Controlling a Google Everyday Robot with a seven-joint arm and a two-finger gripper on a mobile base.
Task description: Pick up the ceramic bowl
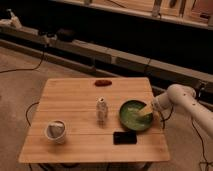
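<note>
Camera view: The bowl [129, 116] sits on the right half of the table [70, 100], close to the right edge, with a flat black object [125, 137] just in front of it and a small white bottle [101, 109] beside it to the left. A cup [56, 131] stands well apart at the front left. The arm reaches in from the right, and the end effector [146, 111] lies over the bowl's right rim, pointing inward and down. The bowl's centre lies left of the end effector. Whether the end effector is apart, together or clamped on the rim cannot be told. Judgement: the grasp turns on that right rim.
</note>
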